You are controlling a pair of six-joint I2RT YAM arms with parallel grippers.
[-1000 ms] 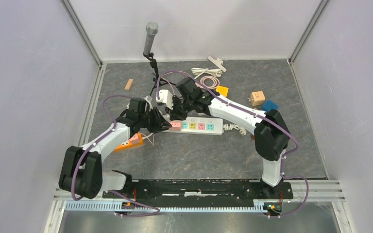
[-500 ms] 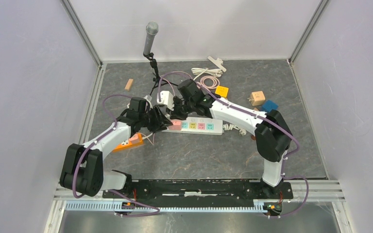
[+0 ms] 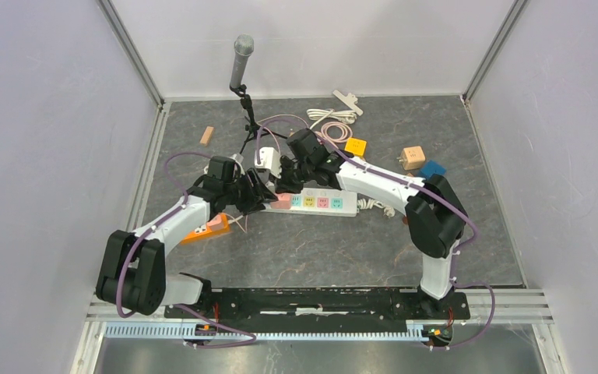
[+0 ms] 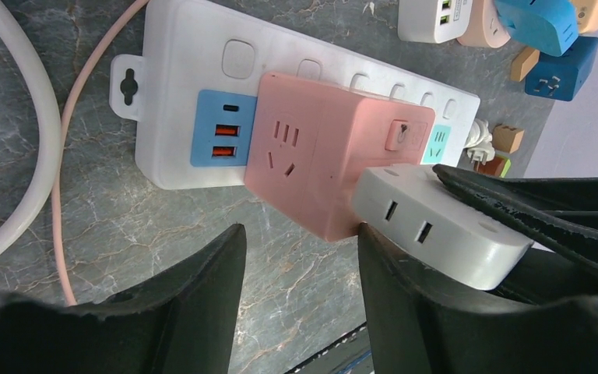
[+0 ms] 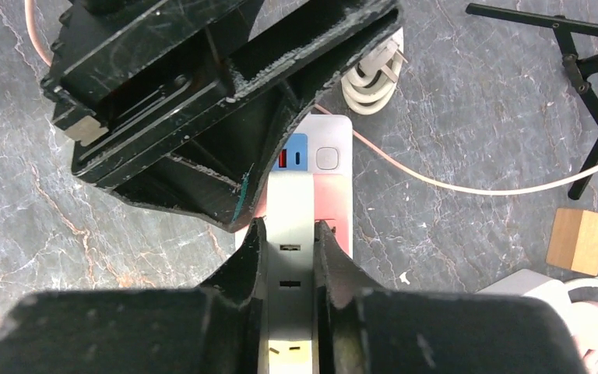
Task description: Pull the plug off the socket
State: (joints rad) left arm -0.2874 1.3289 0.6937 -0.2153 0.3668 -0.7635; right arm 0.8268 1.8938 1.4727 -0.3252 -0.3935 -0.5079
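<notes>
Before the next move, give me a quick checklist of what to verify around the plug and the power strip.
1. Right hand shut on the white plug: ok.
2. White plug free of the power strip: cannot tell, its prongs are hidden.
3. Left hand open, holding nothing: ok.
4. Pink adapter seated on the power strip: ok.
5. Microphone and its legs apart from the right hand: ok, but close.
</notes>
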